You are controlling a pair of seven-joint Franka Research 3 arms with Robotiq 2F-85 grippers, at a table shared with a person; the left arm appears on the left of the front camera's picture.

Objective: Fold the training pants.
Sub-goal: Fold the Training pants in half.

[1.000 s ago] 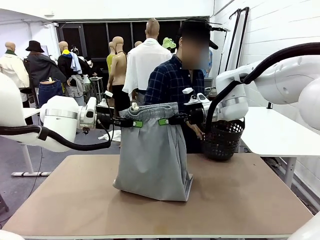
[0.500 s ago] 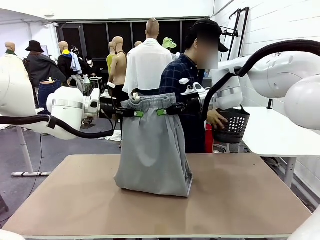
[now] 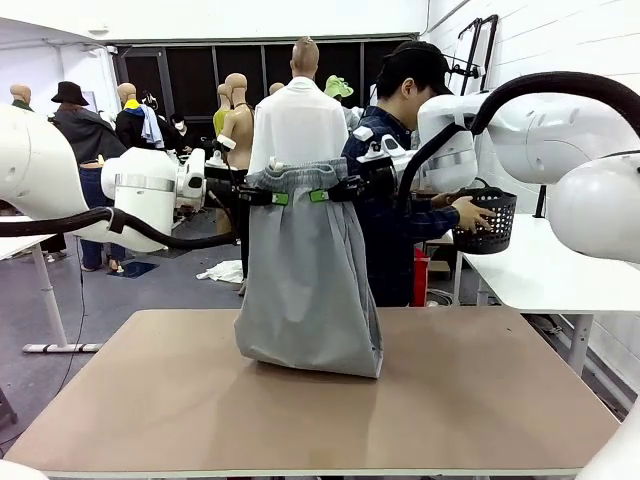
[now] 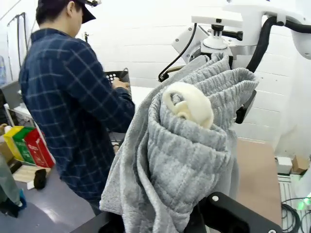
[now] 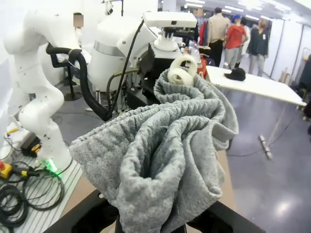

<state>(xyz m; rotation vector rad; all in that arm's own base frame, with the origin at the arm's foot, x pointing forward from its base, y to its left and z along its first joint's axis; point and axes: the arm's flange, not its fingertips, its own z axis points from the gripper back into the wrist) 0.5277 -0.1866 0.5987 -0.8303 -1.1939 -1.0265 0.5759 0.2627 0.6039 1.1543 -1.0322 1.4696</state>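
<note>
I have raised the pants (image 3: 308, 280) higher at frame centre; their lower end still drags on the desk (image 3: 480, 400). My left tool (image 3: 268, 197) and right tool (image 3: 326, 194) each clench a waistband corner, keeping the cloth spread.

Front view facing across table (image 3: 480, 400) toward person (image 3: 400, 160), both wrist views close on training pants (image 4: 189, 145) waistband
</note>
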